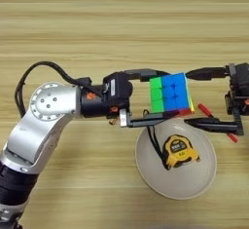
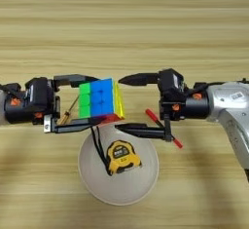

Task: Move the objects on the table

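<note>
We are pinching the puzzle cube point(image 2: 99, 98) in our left claw point(image 2: 82, 100), our spread right claw point(image 2: 130, 105) just beside it, seemingly about to take it over.

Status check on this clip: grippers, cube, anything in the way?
Left gripper shut on puzzle cube, held above plate rim. Right gripper open beside cube. Tape measure on plate; red marker under right gripper.

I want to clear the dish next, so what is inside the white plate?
A yellow-black tape measure lies in the white plate, its black strap trailing toward the far rim. The puzzle cube, held by the left end effector, hides a sliver of that rim.
</note>
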Robot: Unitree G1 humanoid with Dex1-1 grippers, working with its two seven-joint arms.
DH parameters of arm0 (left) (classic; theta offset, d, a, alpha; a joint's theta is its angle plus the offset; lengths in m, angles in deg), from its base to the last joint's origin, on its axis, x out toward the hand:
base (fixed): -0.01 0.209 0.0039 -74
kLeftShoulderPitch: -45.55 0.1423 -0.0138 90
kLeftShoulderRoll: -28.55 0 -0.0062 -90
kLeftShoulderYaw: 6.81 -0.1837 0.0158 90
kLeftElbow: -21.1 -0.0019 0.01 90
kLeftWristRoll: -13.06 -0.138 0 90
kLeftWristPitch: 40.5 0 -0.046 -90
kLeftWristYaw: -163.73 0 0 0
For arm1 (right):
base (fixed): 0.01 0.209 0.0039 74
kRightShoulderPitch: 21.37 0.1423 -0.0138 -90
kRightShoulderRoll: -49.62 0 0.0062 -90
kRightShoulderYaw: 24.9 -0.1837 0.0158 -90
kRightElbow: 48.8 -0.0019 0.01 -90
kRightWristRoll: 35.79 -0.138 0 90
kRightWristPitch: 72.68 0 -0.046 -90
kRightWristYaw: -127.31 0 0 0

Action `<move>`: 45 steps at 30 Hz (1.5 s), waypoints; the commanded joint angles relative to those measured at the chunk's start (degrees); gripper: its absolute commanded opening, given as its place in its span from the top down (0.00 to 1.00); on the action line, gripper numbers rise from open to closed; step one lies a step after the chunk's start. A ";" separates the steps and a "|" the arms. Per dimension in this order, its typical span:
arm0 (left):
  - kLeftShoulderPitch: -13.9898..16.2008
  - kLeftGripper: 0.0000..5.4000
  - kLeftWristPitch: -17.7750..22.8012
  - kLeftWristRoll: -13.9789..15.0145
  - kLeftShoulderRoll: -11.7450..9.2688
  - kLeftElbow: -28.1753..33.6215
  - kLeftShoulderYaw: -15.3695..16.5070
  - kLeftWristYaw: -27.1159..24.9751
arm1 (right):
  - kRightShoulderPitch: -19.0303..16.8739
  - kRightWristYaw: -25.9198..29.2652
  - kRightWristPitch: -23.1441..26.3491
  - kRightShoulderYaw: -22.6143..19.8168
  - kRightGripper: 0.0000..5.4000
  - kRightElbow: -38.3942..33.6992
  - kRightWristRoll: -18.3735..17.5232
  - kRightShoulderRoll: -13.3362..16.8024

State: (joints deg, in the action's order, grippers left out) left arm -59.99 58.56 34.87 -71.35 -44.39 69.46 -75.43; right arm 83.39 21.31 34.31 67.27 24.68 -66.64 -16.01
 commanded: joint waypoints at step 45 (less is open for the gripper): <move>-0.79 0.39 0.08 -0.48 -0.99 -1.04 -1.73 -0.34 | -0.22 -2.74 2.58 0.15 0.33 -9.99 -4.80 0.96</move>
State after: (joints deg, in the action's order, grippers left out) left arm -59.99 58.89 34.87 -71.92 -44.90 68.18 -75.73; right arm 82.92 18.74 36.95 67.39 16.16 -70.58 -15.22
